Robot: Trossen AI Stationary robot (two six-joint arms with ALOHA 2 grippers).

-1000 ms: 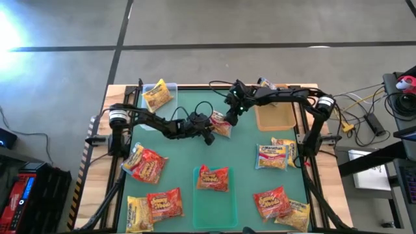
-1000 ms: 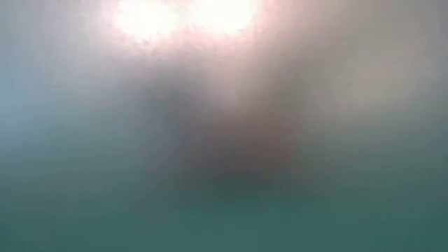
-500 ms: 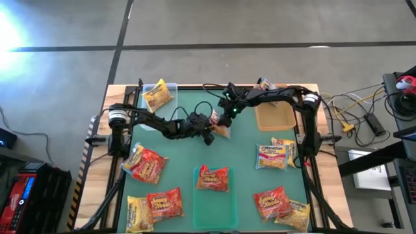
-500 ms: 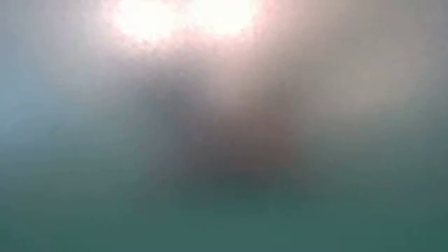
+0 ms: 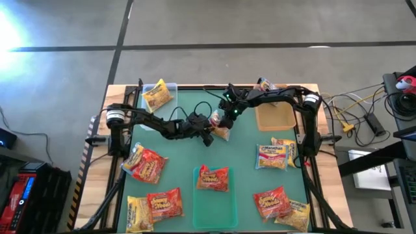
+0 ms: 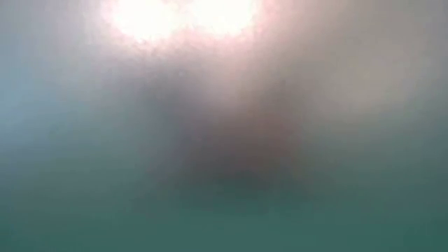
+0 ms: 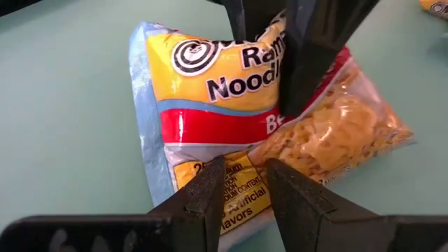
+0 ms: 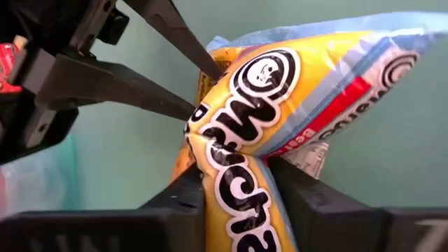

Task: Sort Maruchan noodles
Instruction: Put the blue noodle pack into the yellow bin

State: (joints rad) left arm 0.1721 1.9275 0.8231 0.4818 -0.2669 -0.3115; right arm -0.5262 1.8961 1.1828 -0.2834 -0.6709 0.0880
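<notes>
Since a second ago: right tool (image 5: 225,117) shifted left toward frame centre and down onto the held packet (image 5: 220,125), fingers drawn in from wide to pinching it; left tool (image 5: 209,127) unmoved, grip unchanged.

Left of centre in the high view: left tool steady on the packet's lower label edge, fingers (image 7: 210,192) clamped on the plastic. Just right of it: right tool squeezing the opposite end, fingers (image 8: 185,199) pressing both sides of the buckled wrapper.

Packet lifted off the green worktop (image 5: 247,162), just below frame centre, long axis slanting from upper left to lower right, printed face up in the left wrist view (image 7: 266,119). Pale yellow and yellow crinkly plastic, blue trim, red band, black swirl logo, noodle picture at one end; bent into a ridge in the right wrist view (image 8: 280,105).

Low view: only blur.
</notes>
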